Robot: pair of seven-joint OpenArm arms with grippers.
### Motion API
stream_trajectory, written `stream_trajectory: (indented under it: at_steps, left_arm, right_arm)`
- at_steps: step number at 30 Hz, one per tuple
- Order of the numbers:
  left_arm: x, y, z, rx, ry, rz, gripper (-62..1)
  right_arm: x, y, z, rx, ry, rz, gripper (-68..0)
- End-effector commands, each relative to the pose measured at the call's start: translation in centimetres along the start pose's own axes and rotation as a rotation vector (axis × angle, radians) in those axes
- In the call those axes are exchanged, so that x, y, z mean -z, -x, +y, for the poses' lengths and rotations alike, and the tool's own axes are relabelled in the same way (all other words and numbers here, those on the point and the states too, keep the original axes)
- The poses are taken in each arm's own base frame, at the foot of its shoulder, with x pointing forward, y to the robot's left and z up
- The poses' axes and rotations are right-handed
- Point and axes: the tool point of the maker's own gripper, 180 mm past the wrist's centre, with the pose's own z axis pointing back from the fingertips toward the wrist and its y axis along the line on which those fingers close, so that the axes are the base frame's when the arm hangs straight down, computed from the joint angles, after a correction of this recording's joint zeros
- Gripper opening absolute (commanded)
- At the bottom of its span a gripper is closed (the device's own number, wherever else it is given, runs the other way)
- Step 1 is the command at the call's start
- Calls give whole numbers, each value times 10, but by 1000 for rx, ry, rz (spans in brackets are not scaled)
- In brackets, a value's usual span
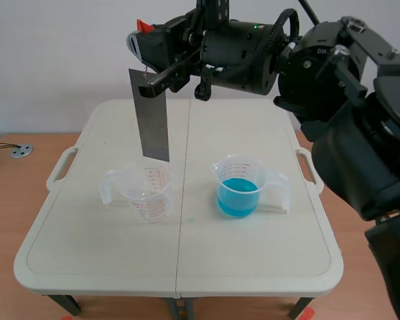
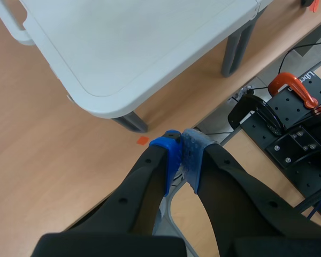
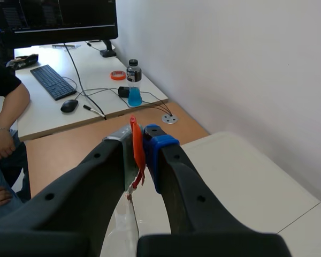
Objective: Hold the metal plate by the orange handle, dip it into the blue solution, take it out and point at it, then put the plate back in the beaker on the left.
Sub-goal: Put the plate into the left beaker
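Fingers of left gripper [image 2: 182, 147] pressed together on nothing, off the table [image 2: 123, 48] corner, over the floor. Empty beaker [image 1: 147, 190] left of centre. Plate [image 1: 152, 113] hangs upright over it, lower edge about at the rim; can't tell if inside. Blue-solution beaker [image 1: 239, 190] right of centre, apart from plate. Right gripper [image 1: 161, 75] raised high, clamped on orange handle [image 3: 136, 152].

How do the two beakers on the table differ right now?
The left beaker is empty; the right beaker holds blue solution. The left beaker's handle points to the robot's left, the right beaker's to its right. The metal plate hangs over the left beaker, nothing over the right beaker. Both are clear, upright measuring beakers.
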Motion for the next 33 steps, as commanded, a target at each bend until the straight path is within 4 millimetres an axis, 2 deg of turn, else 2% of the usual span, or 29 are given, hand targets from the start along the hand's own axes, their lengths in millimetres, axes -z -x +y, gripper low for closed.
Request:
stream_trajectory:
  at_steps: [1, 6, 12, 22, 33]
  left_arm:
    - [0, -4, -1, -8, 2, -20, -590]
    - [0, -4, -1, -8, 2, -20, -590]
    - [0, -4, -1, -8, 2, -20, -590]
    - [0, -4, -1, -8, 2, -19, -590]
    - [0, -4, -1, -8, 2, -19, -590]
  right_arm:
    - [7, -17, 1, -35, -21, -41, -662]
    - [11, -14, -1, -26, -23, -45, -662]
    - [13, -20, -4, -32, -20, -70, -662]
    - [23, -18, 10, -50, -57, -57, -662]
    - [26, -20, 9, -39, -42, -68, -662]
